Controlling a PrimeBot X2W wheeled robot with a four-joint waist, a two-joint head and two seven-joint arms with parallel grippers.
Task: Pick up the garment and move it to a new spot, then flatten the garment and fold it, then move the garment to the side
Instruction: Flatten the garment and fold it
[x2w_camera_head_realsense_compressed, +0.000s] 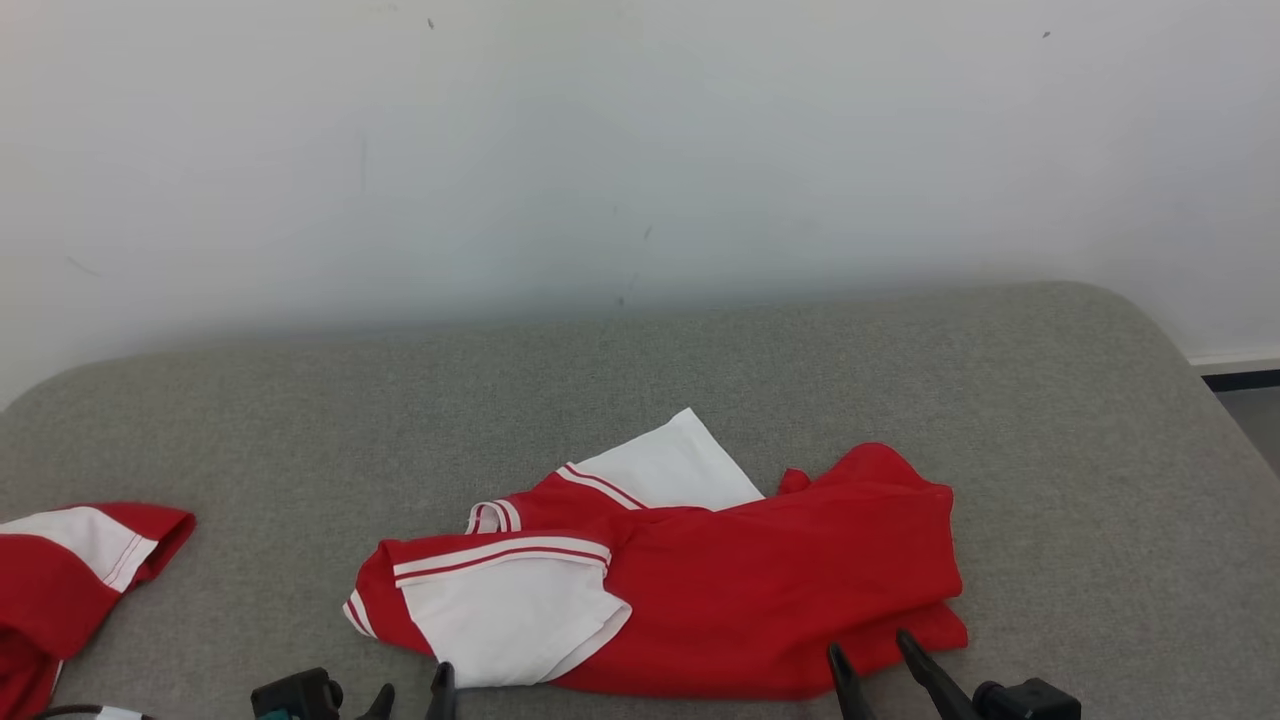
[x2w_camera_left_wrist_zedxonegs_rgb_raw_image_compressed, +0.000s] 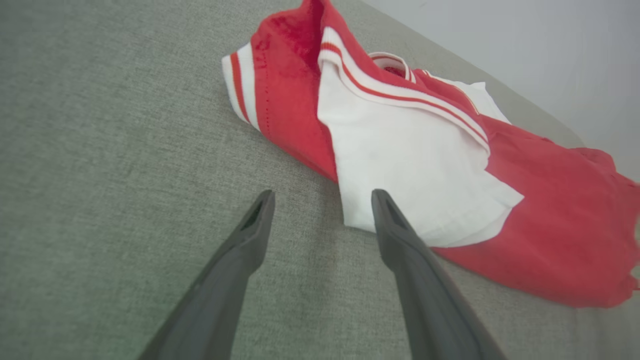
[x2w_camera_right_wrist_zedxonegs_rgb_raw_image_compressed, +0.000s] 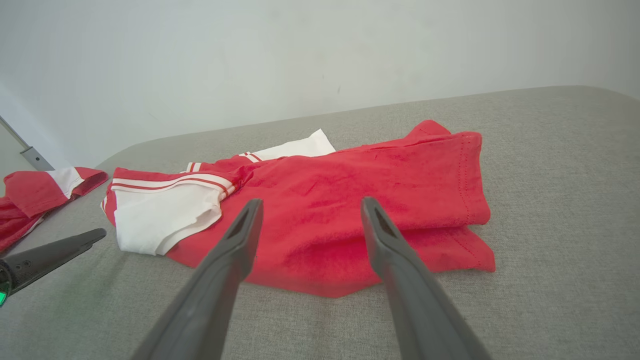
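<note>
Much bare grey pad (x2w_camera_head_realsense_compressed: 640, 380) lies behind and right of the garment (x2w_camera_head_realsense_compressed: 720, 580), up to the pad's rounded far edge by the wall (x2w_camera_head_realsense_compressed: 640, 150); another red-and-white cloth (x2w_camera_head_realsense_compressed: 60, 570) sits at the left edge. Both the left gripper (x2w_camera_head_realsense_compressed: 414, 685) and right gripper (x2w_camera_head_realsense_compressed: 868, 645) point forward by the garment's near side, fingers spread, holding nothing. It lies crumpled mid-pad, red with white, striped sleeves.

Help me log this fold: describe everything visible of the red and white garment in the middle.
The garment is a red shirt with white sleeves and red-striped white trim, loosely folded and wrinkled, not flat. It lies on the grey fabric surface, one white sleeve on top at its left end, a white panel poking out behind. Both the left gripper and right gripper stand open at its near edge, holding nothing.
</note>
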